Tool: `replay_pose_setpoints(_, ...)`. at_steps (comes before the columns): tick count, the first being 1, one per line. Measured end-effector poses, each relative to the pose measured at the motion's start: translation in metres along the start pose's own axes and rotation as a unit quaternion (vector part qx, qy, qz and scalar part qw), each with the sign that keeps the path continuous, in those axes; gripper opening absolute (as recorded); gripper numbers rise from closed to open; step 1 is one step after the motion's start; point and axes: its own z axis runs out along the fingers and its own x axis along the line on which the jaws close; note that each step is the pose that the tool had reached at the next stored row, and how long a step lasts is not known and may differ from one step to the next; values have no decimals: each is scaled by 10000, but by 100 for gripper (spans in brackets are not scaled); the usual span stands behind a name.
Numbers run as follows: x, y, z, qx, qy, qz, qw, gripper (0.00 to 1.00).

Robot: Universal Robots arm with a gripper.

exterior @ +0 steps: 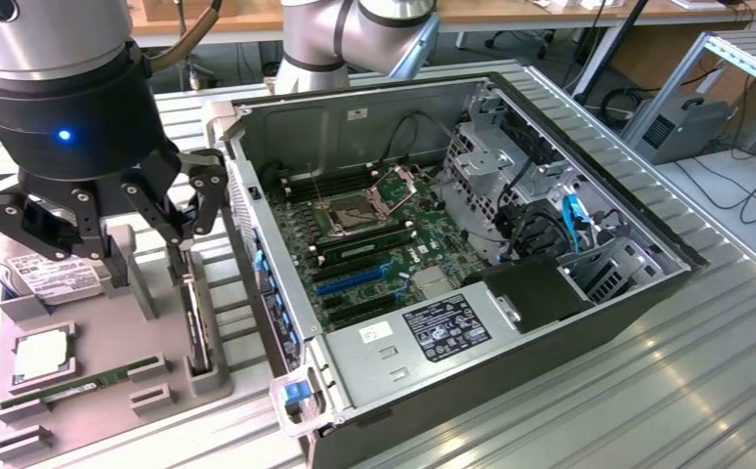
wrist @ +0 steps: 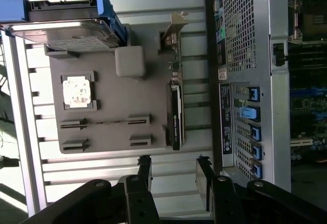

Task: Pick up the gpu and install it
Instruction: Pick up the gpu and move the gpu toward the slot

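Note:
The gpu [exterior: 191, 311] is a thin dark card standing on edge in a slot of the grey holder tray [exterior: 92, 420], right beside the open computer case [exterior: 534, 293]. In the wrist view the gpu [wrist: 175, 115] has its silver bracket at the end farthest from my fingers. My gripper [exterior: 131, 230] hangs above the tray and the card's far end, open, with nothing between its fingers. The wrist view shows my gripper [wrist: 173, 161] roughly in line with the card's long edge, well apart from it.
The tray [wrist: 107, 137] also holds a silver hard drive [wrist: 66, 32], a processor chip [wrist: 76, 91] and a slim memory stick [wrist: 102, 124]. The case [wrist: 245, 55] lies on its side with the motherboard [exterior: 365, 244] exposed. Ribbed metal table [exterior: 639, 391] surrounds everything.

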Motion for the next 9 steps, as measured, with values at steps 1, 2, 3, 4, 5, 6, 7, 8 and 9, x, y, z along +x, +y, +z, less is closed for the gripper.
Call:
replay_pose_setpoints(1,-4,0,1,0,0,0,10000,48)
replay_pose_setpoints(2,-9,1,2,0,0,0,10000,48)
replay_pose_setpoints(3,-13,1,2,0,0,0,10000,48)
replay_pose_setpoints(4,-17,1,3,0,0,0,10000,48)
replay_pose_setpoints(5,-21,2,4,-1,0,0,10000,48)
replay_pose_setpoints(6,-25,2,5,-1,0,0,10000,48)
replay_pose_setpoints(7,-29,2,6,-1,-1,0,10000,48)
replay_pose_setpoints(8,-33,3,6,0,0,0,10000,48)
replay_pose_setpoints(9,-36,3,7,0,0,0,10000,48)
